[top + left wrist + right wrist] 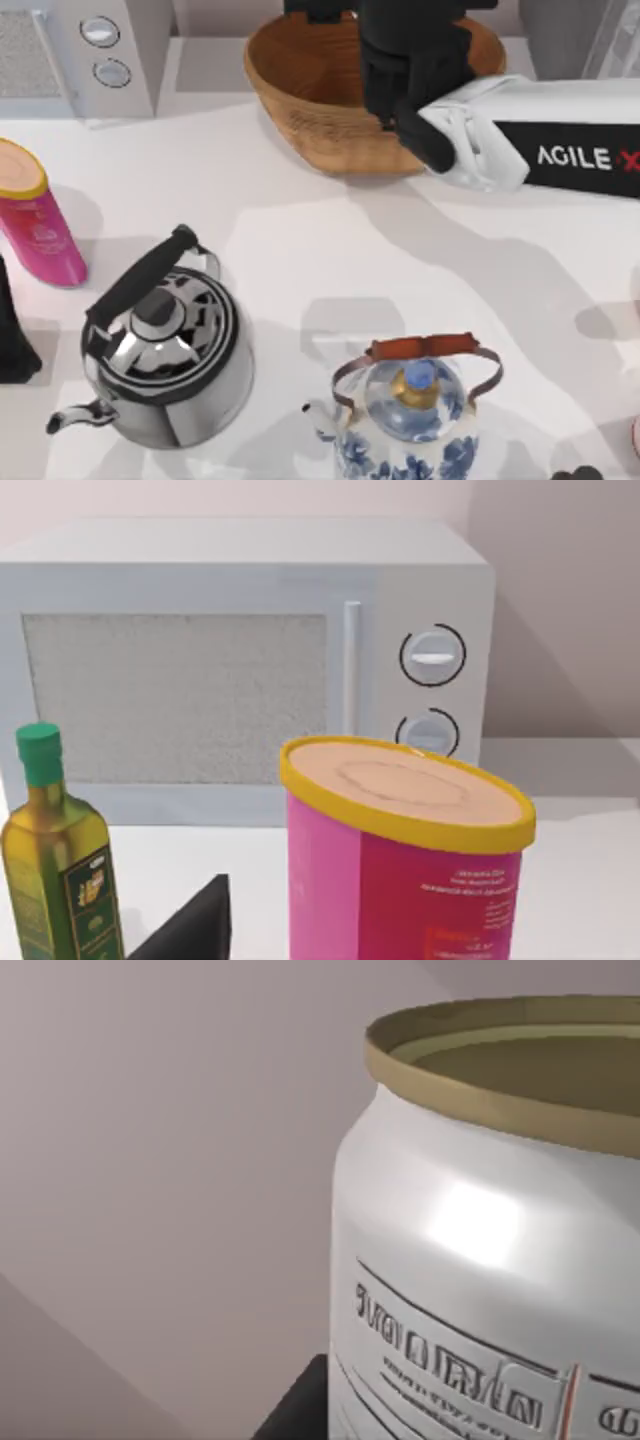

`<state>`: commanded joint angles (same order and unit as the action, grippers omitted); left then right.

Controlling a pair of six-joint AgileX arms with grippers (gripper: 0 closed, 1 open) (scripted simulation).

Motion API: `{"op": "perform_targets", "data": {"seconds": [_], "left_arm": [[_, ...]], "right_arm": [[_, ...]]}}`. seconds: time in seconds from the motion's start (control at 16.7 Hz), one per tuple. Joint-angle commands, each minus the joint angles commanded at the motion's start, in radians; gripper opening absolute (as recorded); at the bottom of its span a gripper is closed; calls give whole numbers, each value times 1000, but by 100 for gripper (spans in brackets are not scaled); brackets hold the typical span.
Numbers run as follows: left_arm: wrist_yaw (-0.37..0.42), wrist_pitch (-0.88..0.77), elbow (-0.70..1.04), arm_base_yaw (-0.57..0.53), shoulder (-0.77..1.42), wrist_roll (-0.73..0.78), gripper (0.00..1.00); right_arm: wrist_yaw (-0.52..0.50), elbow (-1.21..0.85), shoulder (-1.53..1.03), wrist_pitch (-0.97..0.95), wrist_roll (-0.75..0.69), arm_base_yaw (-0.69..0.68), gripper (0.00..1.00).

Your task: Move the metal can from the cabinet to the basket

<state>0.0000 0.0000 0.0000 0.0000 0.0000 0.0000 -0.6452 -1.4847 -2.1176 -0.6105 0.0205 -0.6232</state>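
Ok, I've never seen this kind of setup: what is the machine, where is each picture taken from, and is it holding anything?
These are two AgileX robot arms at a white table, in a rendered simulation. One picture looks down from above; the other two come from a camera on each arm's wrist.

From above, the right arm reaches across and its claw hangs over the wicker basket. Its wrist camera sits right against the metal can, so the claw appears to be holding it.

The left arm is parked at the table's left edge.

Also on the table are a microwave, a pink canister, a steel kettle, a blue-and-white kettle and an olive oil bottle.
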Motion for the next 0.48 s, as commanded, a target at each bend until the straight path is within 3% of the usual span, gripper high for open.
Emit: {"op": "perform_targets", "data": {"seconds": [0.42, 0.48], "left_arm": [[0, 0, 0, 0, 0, 0, 100], [0, 0, 0, 0, 0, 0, 100]], "right_arm": [[16, -63, -52, 1, -2, 17, 0], [16, -63, -52, 1, -2, 17, 8]]}}
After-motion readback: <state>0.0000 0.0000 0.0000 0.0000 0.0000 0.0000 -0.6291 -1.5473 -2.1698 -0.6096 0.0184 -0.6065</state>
